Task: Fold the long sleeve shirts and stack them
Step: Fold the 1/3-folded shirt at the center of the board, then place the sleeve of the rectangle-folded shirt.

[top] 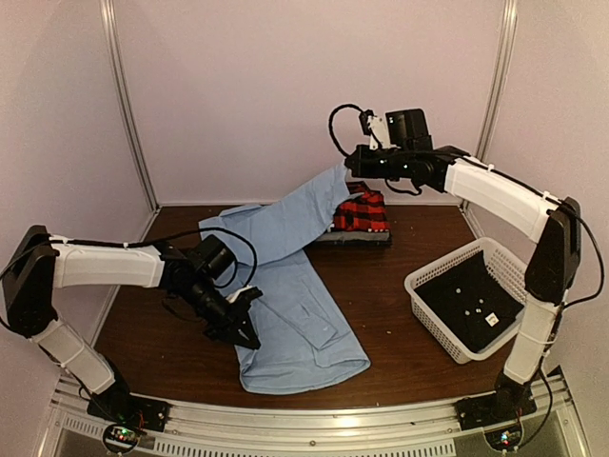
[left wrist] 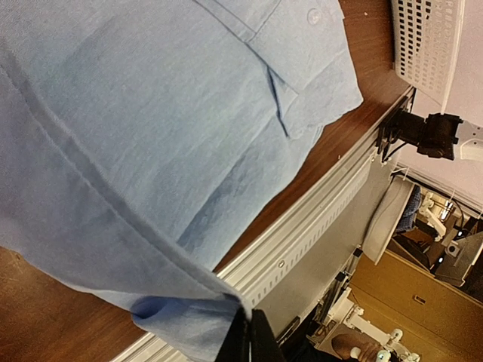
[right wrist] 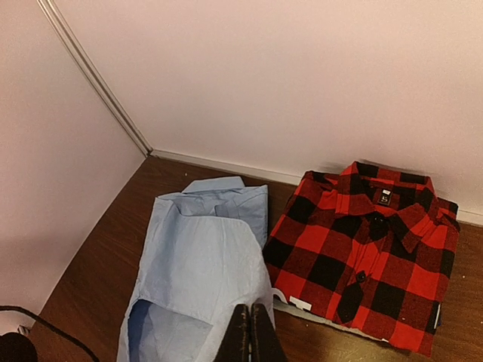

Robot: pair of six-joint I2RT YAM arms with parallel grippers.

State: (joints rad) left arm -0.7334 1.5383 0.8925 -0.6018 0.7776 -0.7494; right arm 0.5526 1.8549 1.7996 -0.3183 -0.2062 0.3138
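Note:
The light blue shirt (top: 295,305) lies on the brown table (top: 400,333), collar toward the back wall. My right gripper (top: 349,173) is shut on one of its sleeves and holds it raised near the back; the right wrist view shows the closed fingers (right wrist: 251,335) pinching blue cloth (right wrist: 196,256). My left gripper (top: 247,333) is shut on the shirt's left edge near the hem; in the left wrist view the fingers (left wrist: 251,335) pinch a fold of blue cloth (left wrist: 151,136). The red-and-black plaid shirt (top: 362,211) lies folded at the back, also in the right wrist view (right wrist: 362,241).
A white mesh basket (top: 471,295) stands at the right with a dark lining inside; its corner shows in the left wrist view (left wrist: 426,38). A metal rail (top: 314,419) runs along the table's near edge. White walls close in the back and sides.

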